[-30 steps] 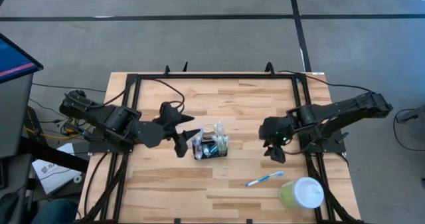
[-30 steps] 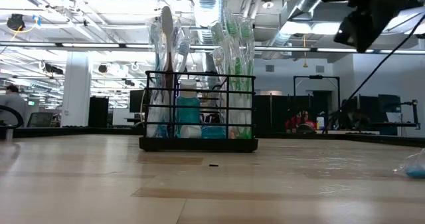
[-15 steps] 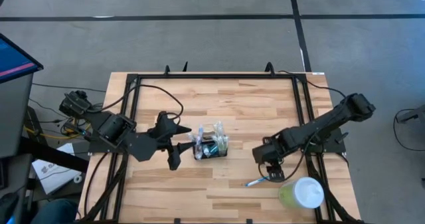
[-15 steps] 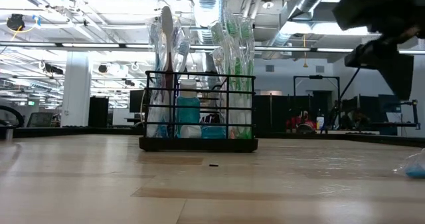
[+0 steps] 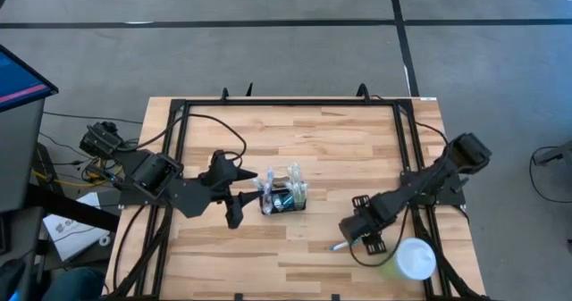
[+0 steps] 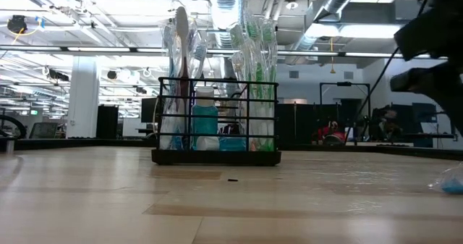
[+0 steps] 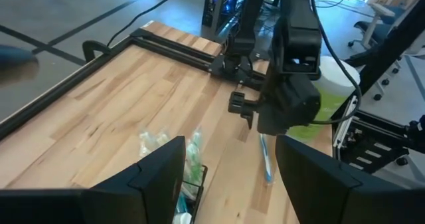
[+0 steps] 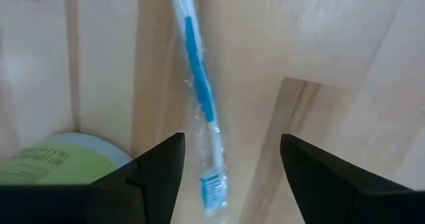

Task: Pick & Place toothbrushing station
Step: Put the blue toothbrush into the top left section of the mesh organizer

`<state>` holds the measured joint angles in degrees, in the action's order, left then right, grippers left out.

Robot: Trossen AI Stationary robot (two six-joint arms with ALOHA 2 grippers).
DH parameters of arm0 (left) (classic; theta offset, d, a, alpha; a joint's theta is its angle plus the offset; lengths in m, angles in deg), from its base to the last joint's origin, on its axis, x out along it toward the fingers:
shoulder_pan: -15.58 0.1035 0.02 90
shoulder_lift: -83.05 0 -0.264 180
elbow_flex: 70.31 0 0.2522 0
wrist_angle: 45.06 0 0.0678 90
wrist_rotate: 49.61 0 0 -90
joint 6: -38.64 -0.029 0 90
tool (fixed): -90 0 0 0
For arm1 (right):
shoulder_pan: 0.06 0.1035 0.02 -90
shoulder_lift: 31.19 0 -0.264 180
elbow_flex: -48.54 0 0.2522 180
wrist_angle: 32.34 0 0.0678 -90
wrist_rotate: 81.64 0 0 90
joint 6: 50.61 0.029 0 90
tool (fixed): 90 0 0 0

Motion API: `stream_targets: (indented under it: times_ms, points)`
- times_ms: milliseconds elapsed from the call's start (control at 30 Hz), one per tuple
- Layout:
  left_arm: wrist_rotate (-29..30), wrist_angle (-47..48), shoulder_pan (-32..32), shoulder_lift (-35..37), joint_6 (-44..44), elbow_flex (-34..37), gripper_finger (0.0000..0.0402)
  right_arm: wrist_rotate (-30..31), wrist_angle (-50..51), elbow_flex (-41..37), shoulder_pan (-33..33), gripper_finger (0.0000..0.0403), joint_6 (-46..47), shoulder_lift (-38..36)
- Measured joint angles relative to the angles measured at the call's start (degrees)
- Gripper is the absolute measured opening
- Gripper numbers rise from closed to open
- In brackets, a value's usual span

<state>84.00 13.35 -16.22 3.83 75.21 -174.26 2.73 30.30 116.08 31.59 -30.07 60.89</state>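
Note:
The toothbrushing station (image 5: 283, 195) is a black wire holder with wrapped toothbrushes and a teal bottle, standing on its base mid-table (image 6: 216, 121). My left gripper (image 5: 234, 208) hovers open just left of it; its fingers (image 7: 159, 177) point toward the station. A blue toothbrush in a clear wrapper (image 8: 199, 98) lies flat on the table near the front right (image 5: 341, 246). My right gripper (image 5: 362, 234) hangs open above it, pointing down, with a finger on each side (image 8: 156, 171) and clear of it.
A pale green cup with a white lid (image 5: 410, 260) stands at the near right corner, close to my right gripper (image 8: 53, 163). A black metal frame (image 5: 290, 104) runs around the table's edges. Bare wood lies at the far side and front left.
My right gripper has swung toward the table's near edge and sunk, tipping until it points down over the blue toothbrush. My left gripper has shifted a little toward the near edge, staying open beside the station. The station and the toothbrush have kept still.

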Motion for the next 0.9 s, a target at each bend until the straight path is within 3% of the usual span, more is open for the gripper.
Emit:
stream_targets:
  times_ms: [300, 567, 700, 900]
  points:
    - [0.03, 0.02, -0.06, 0.0, 0.95, 0.0, 0.023, 5.43, -0.21, -1.66, 6.34, 0.0239, 3.16, 4.32]
    - [1.01, 0.0, -0.06, 0.0, 1.43, 0.0, 0.023, 4.53, -1.11, -1.4, 6.9, 0.0225, 4.7, 7.98]
    - [1.38, -0.02, -0.06, 0.0, 1.86, 0.0, 0.023, 4.34, -1.82, -1.46, 6.29, 0.0171, 4.81, 8.04]
    - [1.38, 0.0, -0.06, 0.0, 1.88, 0.0, 0.023, 2.23, -2.59, -1.48, 4.12, 0.0044, 4.76, 7.73]
